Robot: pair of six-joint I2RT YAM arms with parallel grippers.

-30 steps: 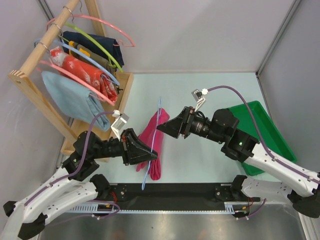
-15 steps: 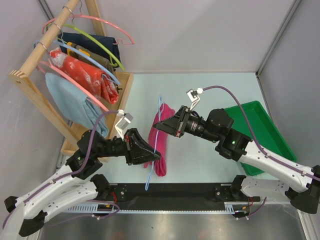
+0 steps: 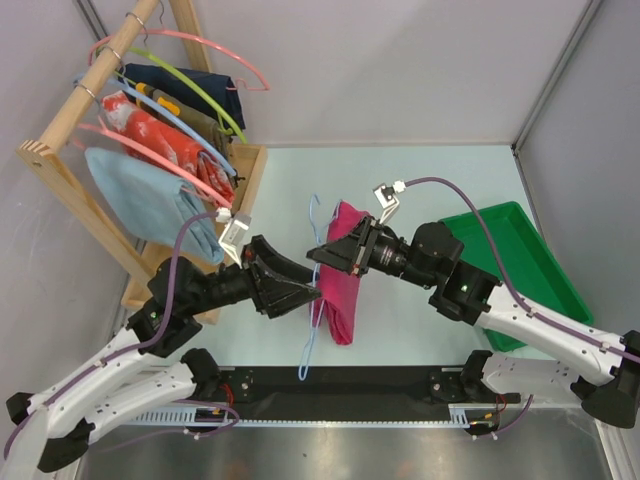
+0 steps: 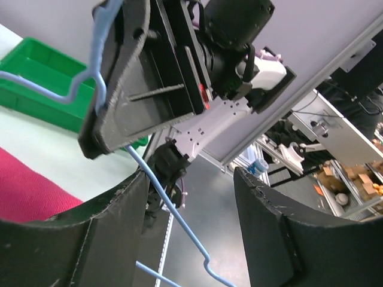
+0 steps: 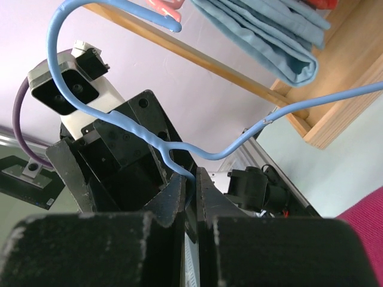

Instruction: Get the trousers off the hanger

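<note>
Two grippers meet above the pale table (image 3: 420,180) in the overhead view. The right gripper (image 3: 322,256) pinches the thin light-blue wire hanger (image 3: 308,350) near its hook, and the bright magenta-pink cloth trousers (image 3: 345,290) drape against it, apparently not yet off. Left wrist view: the left gripper (image 4: 190,179) stands open, the wire beside one finger, ungrasped. Right wrist view: fingers clamp the wire. Pulling the trousers free remains.

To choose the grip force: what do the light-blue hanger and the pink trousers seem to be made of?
Hanger: probably coated metal wire. It is thin, smooth, slightly glossy, and holds sharp bends. Trousers: apparently soft, matte woven cloth. It folds and drapes limply.
</note>
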